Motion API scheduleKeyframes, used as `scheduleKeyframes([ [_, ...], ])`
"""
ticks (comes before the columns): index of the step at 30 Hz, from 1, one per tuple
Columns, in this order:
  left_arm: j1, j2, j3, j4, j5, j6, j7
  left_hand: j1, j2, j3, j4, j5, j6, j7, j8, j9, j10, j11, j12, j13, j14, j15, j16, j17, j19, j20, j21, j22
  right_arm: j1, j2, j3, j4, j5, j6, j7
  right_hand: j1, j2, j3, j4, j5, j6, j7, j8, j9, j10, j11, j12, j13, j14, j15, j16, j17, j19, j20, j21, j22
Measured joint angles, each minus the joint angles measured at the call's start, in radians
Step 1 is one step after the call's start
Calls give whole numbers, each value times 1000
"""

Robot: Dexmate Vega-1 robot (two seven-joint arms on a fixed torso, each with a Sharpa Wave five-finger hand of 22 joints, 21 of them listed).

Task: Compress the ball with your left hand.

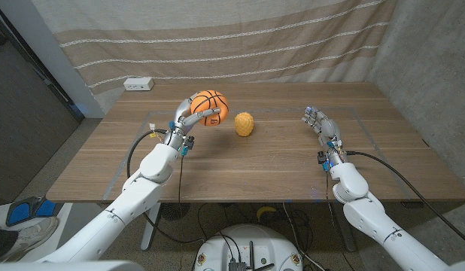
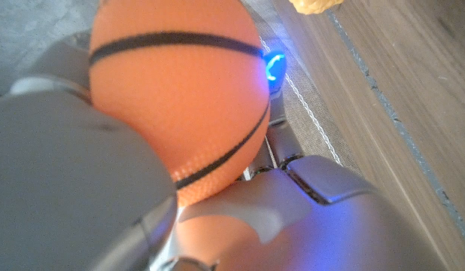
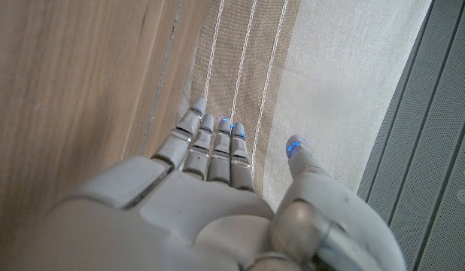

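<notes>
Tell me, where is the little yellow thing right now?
In the head view, the bumpy yellow object sits on the wooden table near the middle, just right of the basketball held by the left hand.

Lab-like test space: wooden table [image 1: 240,162], curtain backdrop [image 1: 217,38], floor cables [image 1: 293,218]

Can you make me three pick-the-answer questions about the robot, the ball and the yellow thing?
1. Where is the ball?
A. in the left hand
B. on the floor
C. in the right hand

2. What colour is the lumpy thing on the table?
A. blue
B. yellow
C. black

3. What is the right hand doing?
A. squeezing a ball
B. holding a cup
C. holding nothing, fingers straight

Answers: 1 A, the left hand's fingers wrap the orange ball above the table. 2 B, it is plainly yellow beside the ball. 3 C, its fingers reach out with nothing in them.
</notes>
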Motion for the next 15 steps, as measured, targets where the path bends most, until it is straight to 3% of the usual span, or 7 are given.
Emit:
scheduleKeyframes([
  [12, 49, -2, -34, -33, -168, 44, -38, 0, 0, 1, -1, -4, 0, 0, -8, 0, 0, 0, 0, 0, 2, 2, 0, 0, 2, 1, -7, 0, -17, -1, 0, -28, -9, 5, -6, 0, 0, 0, 0, 0, 0, 0, 0, 0, 0, 0, 0, 0, 0, 0, 0, 0, 0, 0, 0, 0],
  [13, 54, -2, -37, -36, -183, 48, -42, 0, 0, 1, -1, -4, 14, 14, -9, 0, 0, 0, 0, 0, 2, 2, 0, 0, 3, 1, -7, 0, -19, -1, 0, -30, -10, 6, -7, 0, 0, 0, 0, 0, 0, 0, 0, 0, 0, 0, 0, 0, 0, 0, 0, 0, 0, 0, 0, 0],
  [15, 54, -2, -37, -36, -213, 58, -49, 0, 0, 1, -1, -5, 14, 14, -12, 0, 0, 0, 0, 0, 2, 2, 0, 0, 3, 1, -7, 0, -24, -1, 1, -38, -10, 7, -7, 0, 0, 0, 0, 0, 0, 0, 0, 0, 0, 0, 0, 0, 0, 0, 0, 0, 0, 0, 0, 0],
])
